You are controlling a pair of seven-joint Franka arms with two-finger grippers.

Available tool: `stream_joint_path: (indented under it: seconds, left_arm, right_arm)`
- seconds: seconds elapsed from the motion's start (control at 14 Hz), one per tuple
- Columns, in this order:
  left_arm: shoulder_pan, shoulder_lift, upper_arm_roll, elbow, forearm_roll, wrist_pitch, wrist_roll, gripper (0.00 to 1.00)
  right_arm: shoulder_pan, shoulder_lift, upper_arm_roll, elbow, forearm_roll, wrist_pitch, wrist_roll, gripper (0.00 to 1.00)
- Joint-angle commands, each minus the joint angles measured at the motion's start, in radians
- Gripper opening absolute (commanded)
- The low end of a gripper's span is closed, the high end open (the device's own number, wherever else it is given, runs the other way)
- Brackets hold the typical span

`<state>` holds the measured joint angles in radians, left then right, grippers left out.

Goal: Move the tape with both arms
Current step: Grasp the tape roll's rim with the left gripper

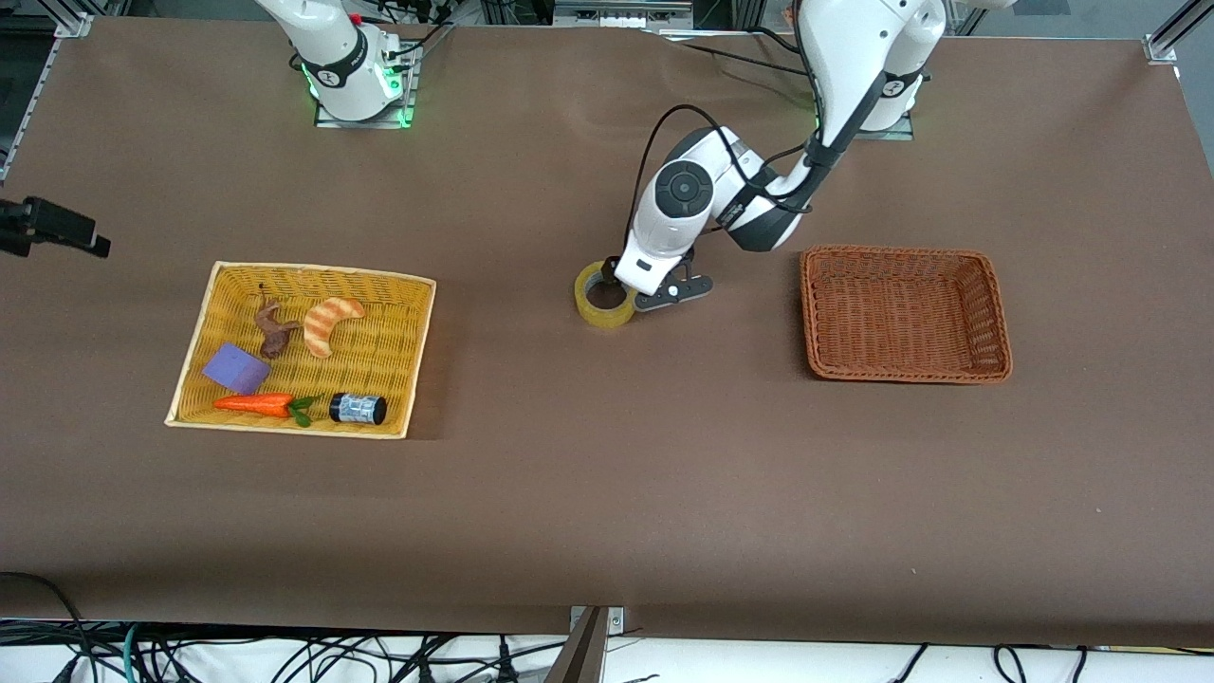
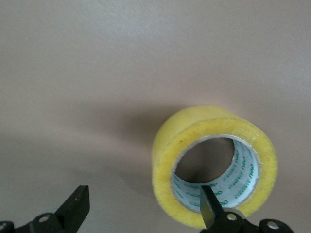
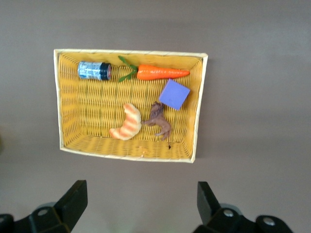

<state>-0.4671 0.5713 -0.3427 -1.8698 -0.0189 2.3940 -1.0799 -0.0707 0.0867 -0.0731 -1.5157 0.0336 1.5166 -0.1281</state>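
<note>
One finger of my open left claw point(image 2: 141, 213) is above the tape point(image 1: 604, 296) on the worktop point(image 1: 607, 493), gripping nothing; closing off-centre could tip it, while my right claw point(image 3: 141, 206) moves open beside the yellow basket point(image 3: 129, 153).

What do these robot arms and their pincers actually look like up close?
Both arms are glossy white with rounded shells and black joint bands. The left arm carries looping black cables and a round black cap. The left gripper and right gripper have flat black fingers. Green lights glow at the bases.
</note>
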Motion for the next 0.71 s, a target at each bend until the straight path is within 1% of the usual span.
stream_joint_path:
  seconds: [0.0, 0.07, 0.29, 0.36, 0.43, 0.5, 0.57, 0.64]
  left_arm:
    - [-0.022, 0.054, 0.011, 0.070, 0.033, -0.006, -0.054, 1.00]
    - [-0.022, 0.067, 0.016, 0.078, 0.033, -0.004, -0.054, 1.00]
    - [-0.028, 0.096, 0.021, 0.090, 0.034, 0.048, -0.054, 0.99]
    - [-0.030, 0.101, 0.021, 0.090, 0.036, 0.056, -0.054, 0.88]
    - [-0.030, 0.101, 0.021, 0.090, 0.045, 0.057, -0.051, 0.64]
    - [-0.030, 0.101, 0.021, 0.090, 0.074, 0.057, -0.049, 0.22]
    - [-0.030, 0.101, 0.021, 0.087, 0.094, 0.057, -0.052, 0.00]
    - [-0.028, 0.101, 0.021, 0.084, 0.100, 0.053, -0.051, 0.00]
  right_arm:
    - [-0.001, -0.036, -0.019, -0.057, -0.029, 0.033, -0.013, 1.00]
    - [-0.001, -0.016, -0.034, -0.041, -0.027, 0.033, -0.011, 1.00]
    - [0.000, 0.015, -0.034, -0.011, -0.029, 0.034, -0.008, 1.00]
    - [0.000, 0.021, -0.034, -0.005, -0.031, 0.039, -0.007, 1.00]
    - [0.000, 0.027, -0.034, 0.011, -0.029, 0.034, -0.007, 1.00]
    - [0.000, 0.033, -0.034, 0.015, -0.027, 0.033, -0.007, 1.00]
    - [0.000, 0.033, -0.033, 0.017, -0.027, 0.036, -0.007, 1.00]
    - [0.003, 0.033, -0.033, 0.017, -0.027, 0.036, -0.005, 1.00]
